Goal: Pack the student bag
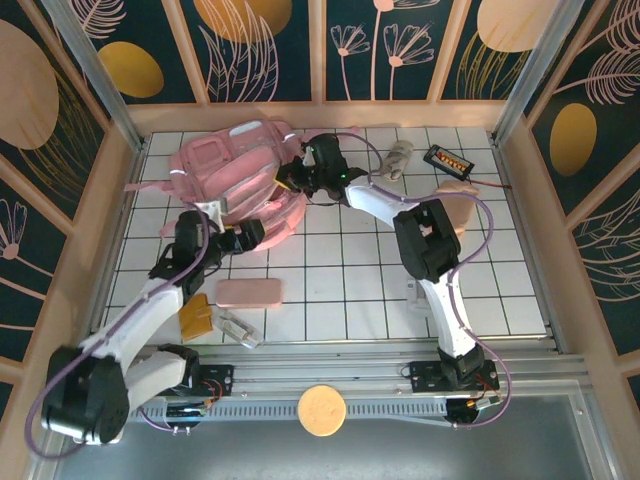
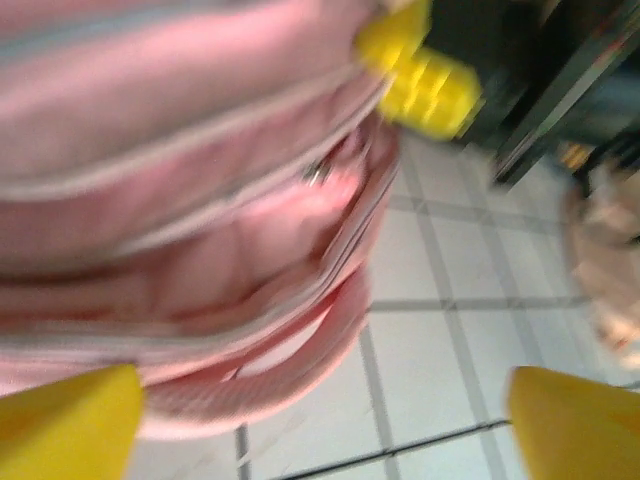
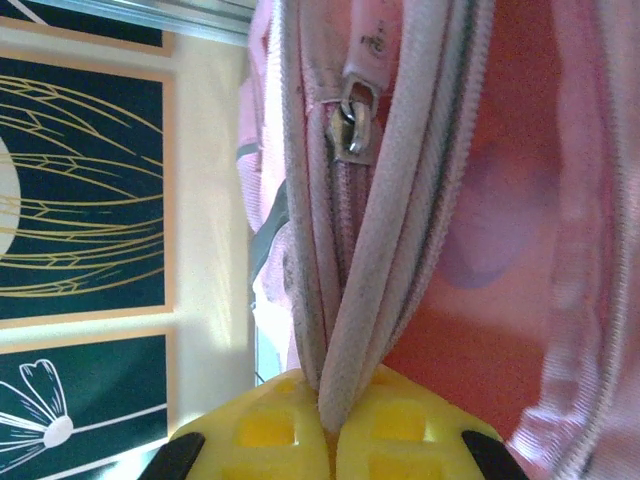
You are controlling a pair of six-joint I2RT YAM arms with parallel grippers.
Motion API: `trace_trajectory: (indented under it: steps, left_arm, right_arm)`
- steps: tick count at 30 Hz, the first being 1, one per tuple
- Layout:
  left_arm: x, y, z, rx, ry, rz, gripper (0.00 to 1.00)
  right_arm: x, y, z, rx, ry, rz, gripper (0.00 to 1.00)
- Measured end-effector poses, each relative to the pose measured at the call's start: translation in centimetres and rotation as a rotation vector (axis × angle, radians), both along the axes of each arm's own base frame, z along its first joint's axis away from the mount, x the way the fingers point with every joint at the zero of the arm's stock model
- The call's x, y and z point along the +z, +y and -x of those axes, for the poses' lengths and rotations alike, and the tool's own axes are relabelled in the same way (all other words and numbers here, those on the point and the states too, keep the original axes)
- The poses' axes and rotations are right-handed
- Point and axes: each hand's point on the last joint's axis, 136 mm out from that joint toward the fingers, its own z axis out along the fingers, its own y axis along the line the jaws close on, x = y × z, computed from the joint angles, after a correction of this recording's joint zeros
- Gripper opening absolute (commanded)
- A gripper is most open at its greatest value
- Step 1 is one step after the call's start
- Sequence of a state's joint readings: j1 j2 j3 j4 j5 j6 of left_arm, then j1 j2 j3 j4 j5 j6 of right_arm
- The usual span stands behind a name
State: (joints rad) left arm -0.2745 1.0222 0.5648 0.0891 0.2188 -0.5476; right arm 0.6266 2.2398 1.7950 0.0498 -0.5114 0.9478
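Between right pincer (image 3: 330,432) pads: student bag (image 3: 500,250) zipper edge, pinched.

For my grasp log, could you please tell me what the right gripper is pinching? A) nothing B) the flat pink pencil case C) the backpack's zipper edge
C: the right gripper is shut on the pale zipper edge of the student bag.
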Motion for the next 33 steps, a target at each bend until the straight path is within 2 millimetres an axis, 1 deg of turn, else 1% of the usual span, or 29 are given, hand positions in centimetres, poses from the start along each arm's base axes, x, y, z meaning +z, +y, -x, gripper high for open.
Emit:
trace_trajectory:
  steps: [1,2,4,8,10,12,15,17,19,22,26,29,33]
  left_arm:
    - [1.3,0.1,0.1,0.014,-0.031,0.027,0.99]
    - [2.1,0.2,0.1,0.028,-0.044,0.053,0.99]
    - [2.4,0.2,0.1,0.049,-0.03,0.098,0.99]
    - [0.9,0.0,-0.1,0.089,0.071,0.176,0.99]
    - [0.4,0.1,0.0,0.112,0.106,0.202,0.98]
    - [0.1,0.4,0.0,0.139,0.129,0.219,0.94]
    - [-1.0,1.2,-0.3,0.181,0.179,0.225,0.92]
    - [-1.9,1.4,-0.7,0.201,0.217,0.217,0.87]
    - [-2.4,1.5,-1.1,0.211,0.246,0.209,0.81]
    - [-2.8,1.5,-1.9,0.213,0.286,0.18,0.76]
    - [-2.9,1.4,-3.1,0.206,0.323,0.136,0.72]
    - [-3.6,1.3,-3.8,0.196,0.361,0.099,0.72]
    - [-4.1,1.2,-4.1,0.182,0.395,0.057,0.68]
  right_arm:
    - [0.6,0.2,0.2,-0.005,-0.01,0.001,0.0]
    - [1.2,0.5,0.6,-0.007,-0.02,-0.003,0.0]
    - [2.1,1.1,1.1,-0.014,-0.034,-0.004,0.0]
    - [2.8,2.7,2.4,-0.016,-0.055,0.002,0.0]
    - [3.2,3.3,2.9,-0.015,-0.061,0.008,0.0]
    - [4.0,3.9,3.3,-0.013,-0.068,0.01,0.0]
    - [5.3,4.6,3.6,-0.007,-0.086,0.002,0.0]
    - [5.6,4.8,3.8,-0.001,-0.088,0.0,0.0]
    - [5.4,4.8,4.0,-0.001,-0.08,0.009,0.0]
    - [5.1,4.7,4.0,-0.002,-0.071,0.018,0.0]
    - [5.2,4.7,4.0,-0.002,-0.071,0.017,0.0]
    - [5.2,4.8,4.0,-0.003,-0.069,0.014,0.0]
    - [6.0,5.1,4.2,-0.001,-0.063,0.004,0.0]
